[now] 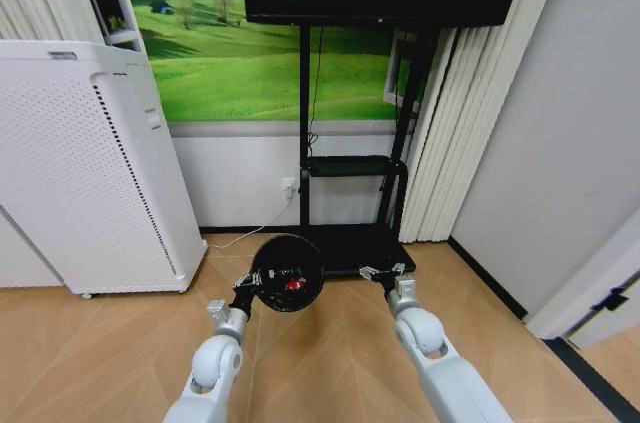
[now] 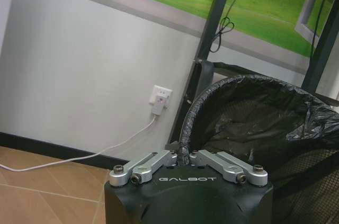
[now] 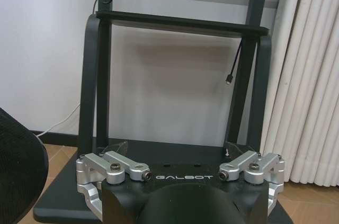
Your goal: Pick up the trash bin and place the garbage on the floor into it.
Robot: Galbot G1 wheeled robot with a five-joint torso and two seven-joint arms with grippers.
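At ten o'clock in the head view stands a white cabinet [image 1: 95,168]; the TV stand [image 1: 350,173] rises at twelve. At centre, the bin [image 1: 287,272] hangs tilted off the floor, its rim pinched by the left gripper [image 1: 246,285], jaws clamped on it. A red scrap [image 1: 295,285] lies inside. The right gripper [image 1: 372,272] waits at three o'clock of the bin, jaws apart and empty. Carrying seems in hand; next calls for finding remaining litter.
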